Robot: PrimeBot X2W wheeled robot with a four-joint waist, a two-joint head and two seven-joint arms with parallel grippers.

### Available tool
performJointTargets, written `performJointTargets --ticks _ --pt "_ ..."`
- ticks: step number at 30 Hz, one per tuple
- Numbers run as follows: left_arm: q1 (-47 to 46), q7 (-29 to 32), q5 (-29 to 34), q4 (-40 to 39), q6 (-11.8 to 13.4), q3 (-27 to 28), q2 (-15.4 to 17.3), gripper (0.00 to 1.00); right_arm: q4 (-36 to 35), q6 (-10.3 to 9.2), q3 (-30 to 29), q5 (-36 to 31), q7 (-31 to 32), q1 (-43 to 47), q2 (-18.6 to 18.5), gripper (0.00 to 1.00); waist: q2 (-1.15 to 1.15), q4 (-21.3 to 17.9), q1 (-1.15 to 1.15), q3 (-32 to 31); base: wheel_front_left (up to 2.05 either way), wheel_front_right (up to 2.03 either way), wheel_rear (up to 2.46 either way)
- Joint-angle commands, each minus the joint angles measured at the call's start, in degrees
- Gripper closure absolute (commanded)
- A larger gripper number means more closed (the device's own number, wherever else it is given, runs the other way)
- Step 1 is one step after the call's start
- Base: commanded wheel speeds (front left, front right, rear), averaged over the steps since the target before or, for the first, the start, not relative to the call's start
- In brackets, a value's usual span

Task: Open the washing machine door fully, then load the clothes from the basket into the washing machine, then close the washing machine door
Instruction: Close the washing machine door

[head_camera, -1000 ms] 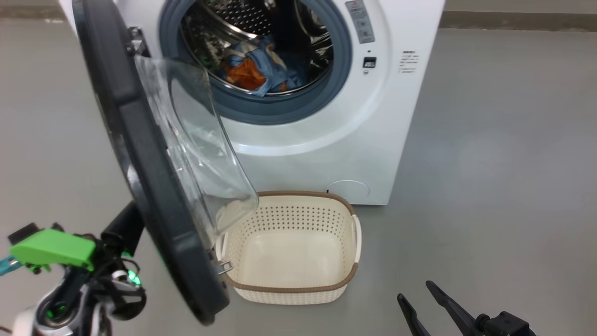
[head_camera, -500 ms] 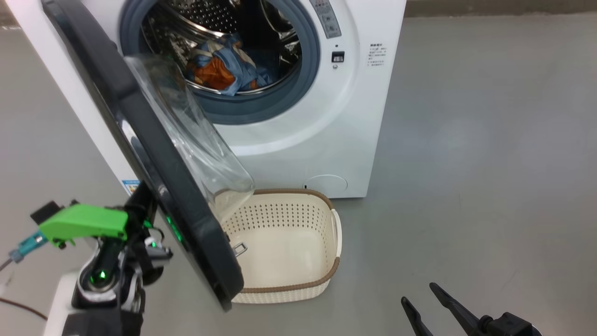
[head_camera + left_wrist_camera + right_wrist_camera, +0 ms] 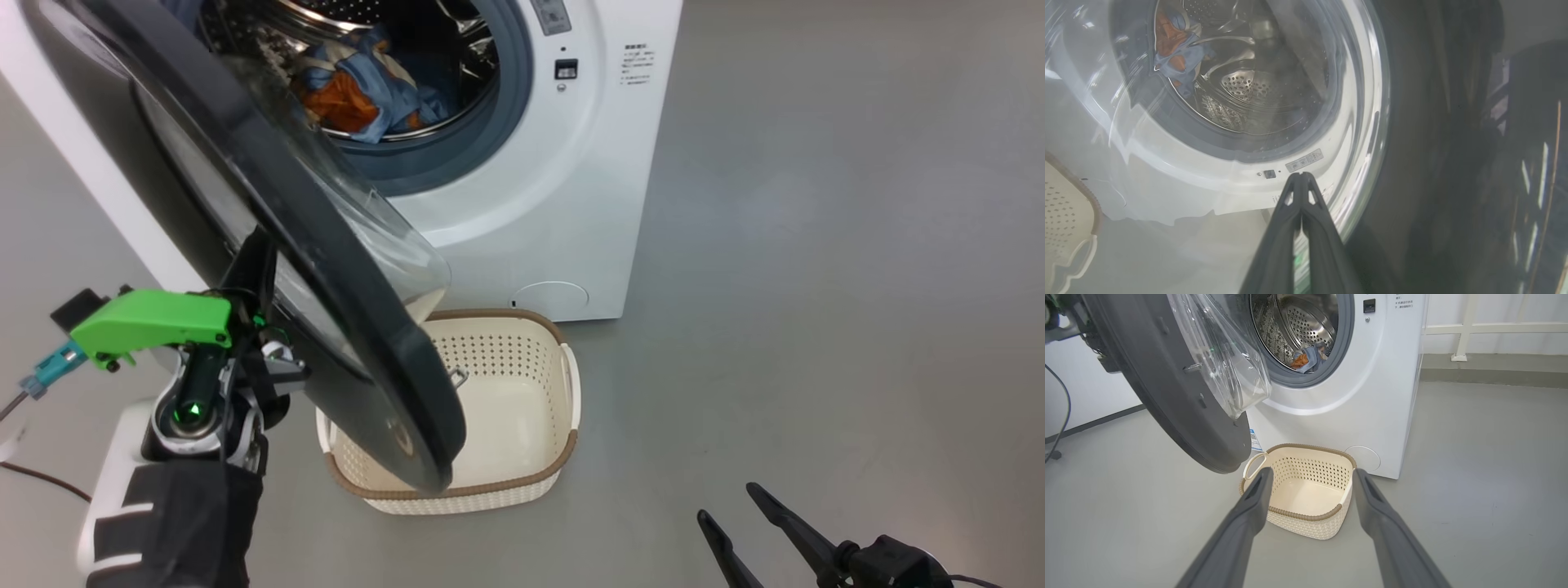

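Observation:
The white washing machine (image 3: 571, 163) stands with its drum open, and the blue and orange clothes (image 3: 359, 77) lie inside the drum. The washing machine door (image 3: 318, 253) hangs partly swung in front of the opening, its glass bowl facing the drum. My left gripper (image 3: 1301, 176) is shut, empty, its tips against the door's outer glass (image 3: 1355, 122). Through that glass I see the clothes (image 3: 1175, 49). The cream basket (image 3: 522, 478) sits empty on the floor under the door. My right gripper (image 3: 727, 502) is open and empty, low at the right, pointing at the basket (image 3: 1306, 512).
Grey floor spreads to the right of the machine. A dark cable (image 3: 33, 482) lies on the floor at the left. Behind the machine (image 3: 1384, 396) there is a white railing (image 3: 1457, 335) along the wall. The door's lower edge (image 3: 1220, 457) overhangs the basket's left handle.
The head camera has shifted. The door has swung further towards the machine's opening, with my shut left gripper following behind its outer face. The right gripper stays where it was.

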Motion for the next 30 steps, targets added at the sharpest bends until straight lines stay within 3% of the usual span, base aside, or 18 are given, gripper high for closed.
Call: performJointTargets --ticks 1,19,30 --pt "-3.4 -0.1 -0.9 -0.9 -0.9 0.4 0.7 1.00 -1.3 0.09 1.2 0.7 -0.3 -1.5 -1.0 0.00 0.00 -0.6 0.00 0.3 0.00 0.00 0.00" --pt "-9.4 -4.6 -1.9 2.9 -2.1 -2.1 0.7 1.00 -1.3 0.09 2.6 1.5 -0.3 -3.6 -1.8 0.00 0.00 -5.2 0.00 3.4 0.00 0.00 0.00" --pt "-9.5 -6.0 -0.6 3.7 -2.1 -1.1 0.9 1.00 -1.4 0.09 2.3 1.7 -0.3 -4.2 -2.6 0.00 0.00 -4.6 0.00 4.4 0.00 0.00 0.00"
